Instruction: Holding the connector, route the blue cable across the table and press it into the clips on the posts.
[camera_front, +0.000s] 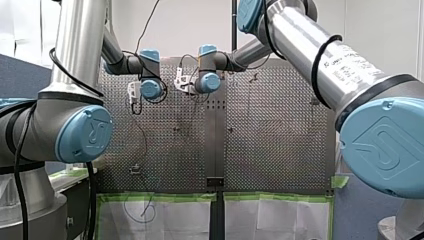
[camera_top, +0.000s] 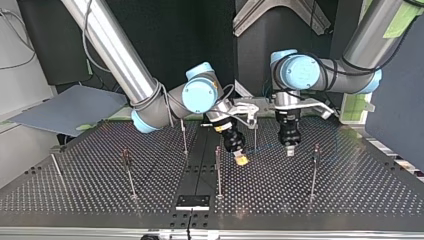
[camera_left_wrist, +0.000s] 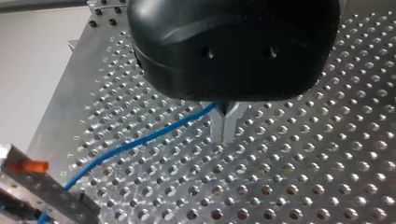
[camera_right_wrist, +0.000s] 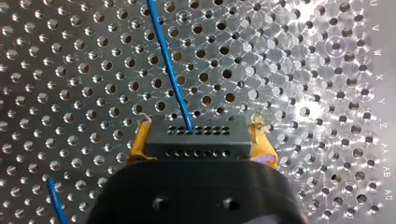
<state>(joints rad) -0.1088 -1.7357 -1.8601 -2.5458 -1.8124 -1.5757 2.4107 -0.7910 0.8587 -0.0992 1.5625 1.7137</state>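
In the right wrist view my right gripper (camera_right_wrist: 202, 125) is shut on the black connector (camera_right_wrist: 194, 138), with a yellow pad on each side of it. The blue cable (camera_right_wrist: 170, 70) leaves the connector's top and runs ahead over the perforated plate. In the left wrist view my left gripper (camera_left_wrist: 225, 139) has its metal fingers (camera_left_wrist: 218, 126) together, with the blue cable (camera_left_wrist: 140, 140) entering at their base and trailing off to a bracket. In the top view my right gripper (camera_top: 241, 159) hangs near the middle and my left gripper (camera_top: 290, 148) stands to its right, both well above the plate.
Thin upright posts stand on the plate in the top view: one (camera_top: 128, 172) at the left, one (camera_top: 218, 170) in the middle, one (camera_top: 314, 170) at the right, and others behind. A black plate (camera_top: 192, 202) lies at the near edge. An orange piece (camera_left_wrist: 27, 165) sits on a metal bracket (camera_left_wrist: 46, 198).
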